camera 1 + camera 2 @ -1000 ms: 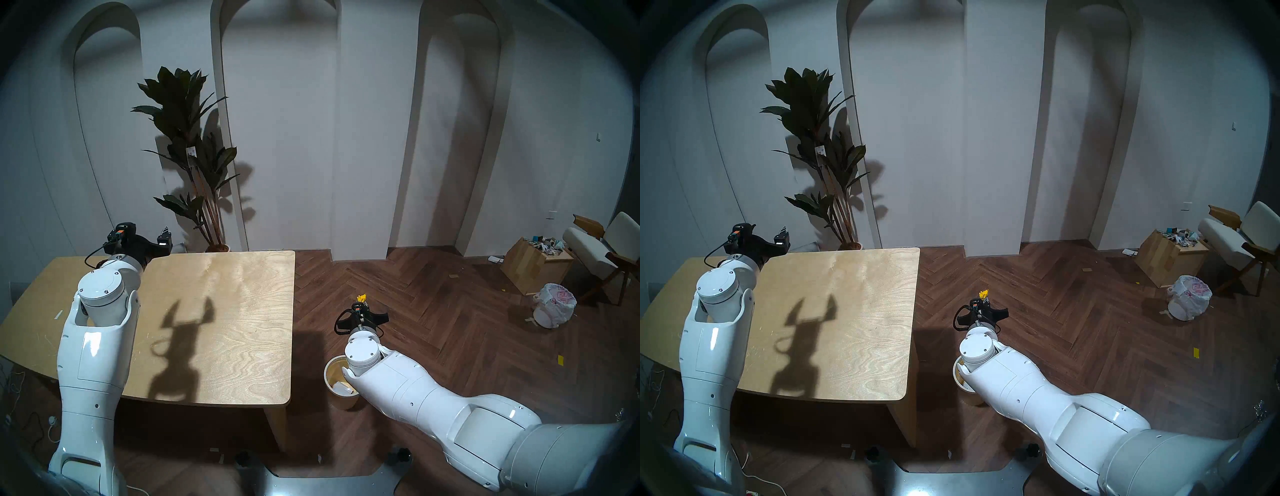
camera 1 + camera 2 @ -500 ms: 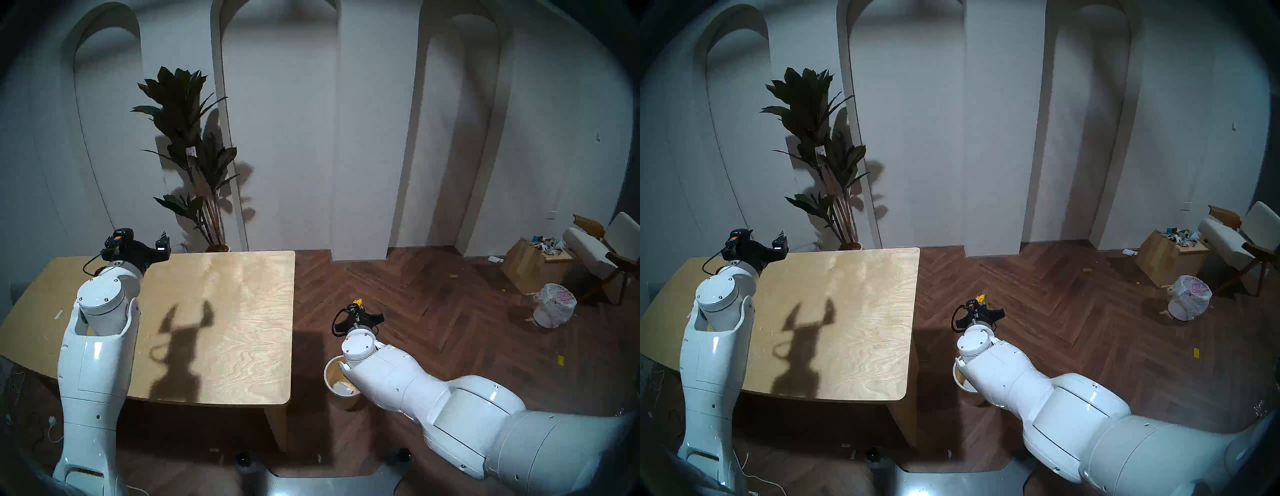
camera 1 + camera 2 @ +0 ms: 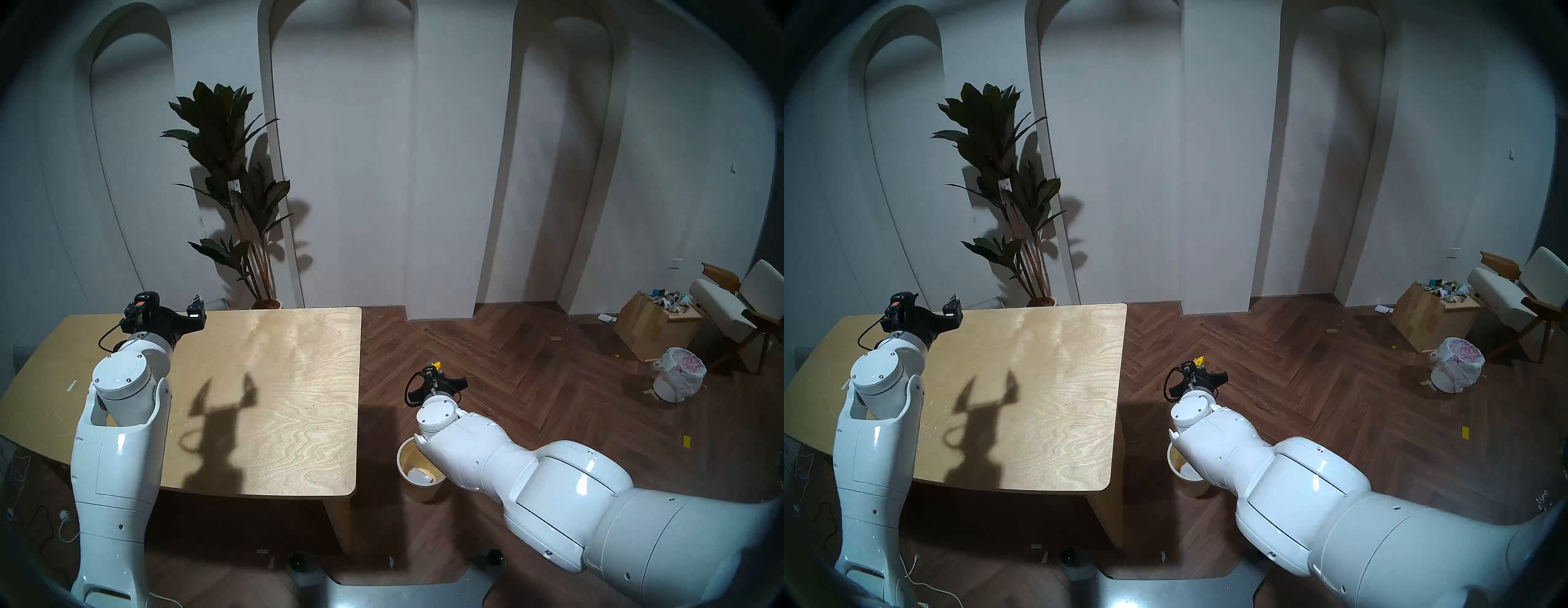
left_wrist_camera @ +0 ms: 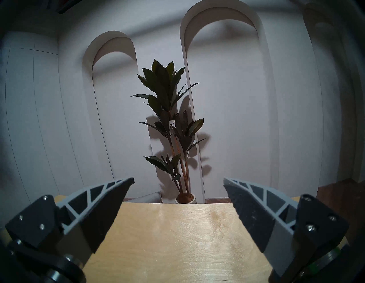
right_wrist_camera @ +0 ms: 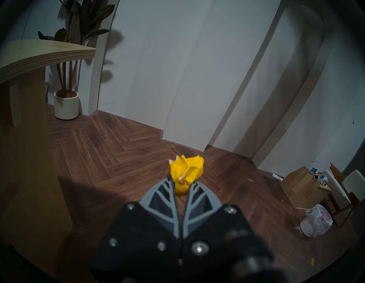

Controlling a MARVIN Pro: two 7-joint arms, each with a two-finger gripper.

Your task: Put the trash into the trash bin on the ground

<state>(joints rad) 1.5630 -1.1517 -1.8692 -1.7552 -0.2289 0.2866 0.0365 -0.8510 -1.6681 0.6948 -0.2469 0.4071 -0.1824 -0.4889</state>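
Right end effector [image 5: 182,182] pinched shut on yellow crumpled scrap [image 5: 186,171], out over floor beyond the cream trash bin [image 3: 406,456], which sits back under its forearm; left end effector [image 4: 178,182] gapes empty above bench [image 3: 271,382].

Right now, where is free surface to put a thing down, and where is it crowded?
The wooden table top is bare across its whole surface; only the open left gripper hangs above its far left corner. The floor between the table and the wooden box is mostly bare. Crowded: around the box and the bag-lined bin, and the cream bin under the right arm.
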